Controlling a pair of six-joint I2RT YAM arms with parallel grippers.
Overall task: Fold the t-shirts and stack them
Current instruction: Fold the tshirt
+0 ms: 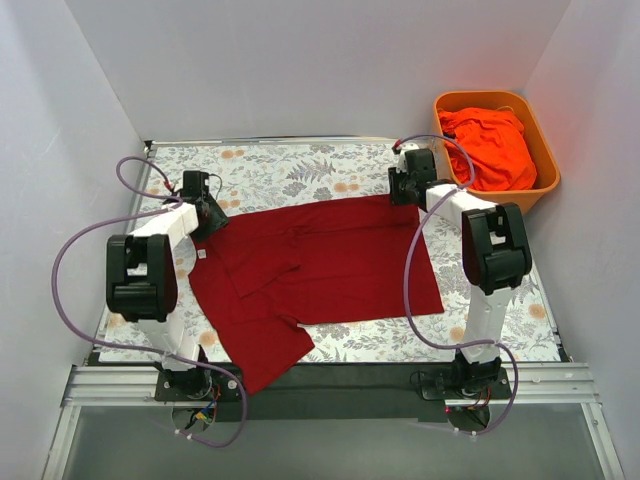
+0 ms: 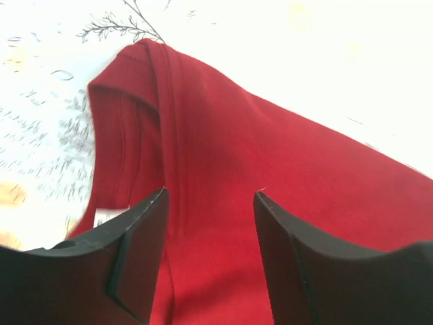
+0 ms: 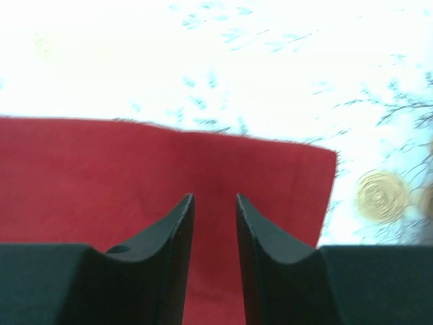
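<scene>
The dark crimson t-shirt lies spread flat on the flowered table, with one part folded in over its left half and a lower-left part reaching over the dark front rail. My left gripper is at its far left corner; in the left wrist view the gripper is half open just above the red cloth, by the collar seam and a white label. My right gripper is at the far right corner; in the right wrist view it stands narrowly open over the shirt's edge. The orange-red t-shirt lies crumpled in the tub.
The rigid orange plastic tub stands at the back right, beside the right arm. White walls close in the table on three sides. The flowered tablecloth shows behind the shirt and at front right.
</scene>
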